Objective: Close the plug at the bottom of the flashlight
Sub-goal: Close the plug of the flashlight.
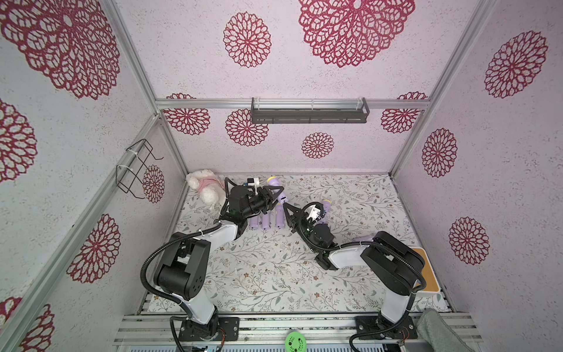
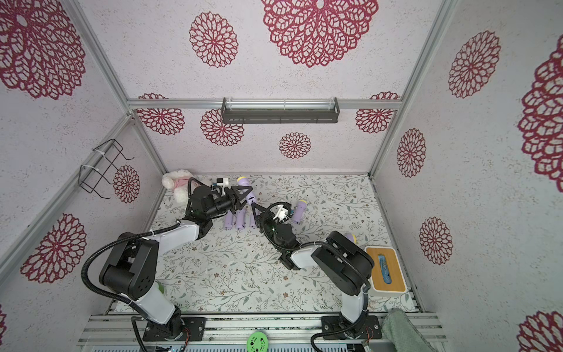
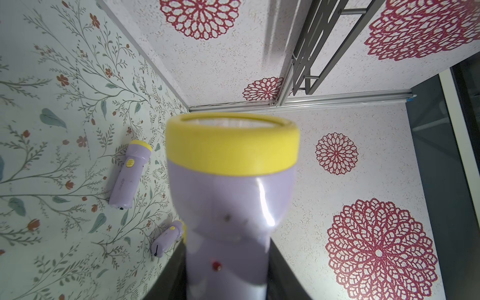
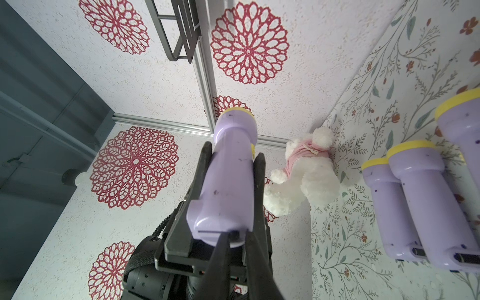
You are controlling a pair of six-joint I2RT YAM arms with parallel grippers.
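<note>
Above the rear of the table, we note the left gripper clamped round the flashlight barrel, held aloft. Right gripper, fingers nearly shut, meets its base end; plug hidden behind the tips. Risk: an off-centre push slides the barrel through the grip or skids off, leaving the plug ajar.
</note>
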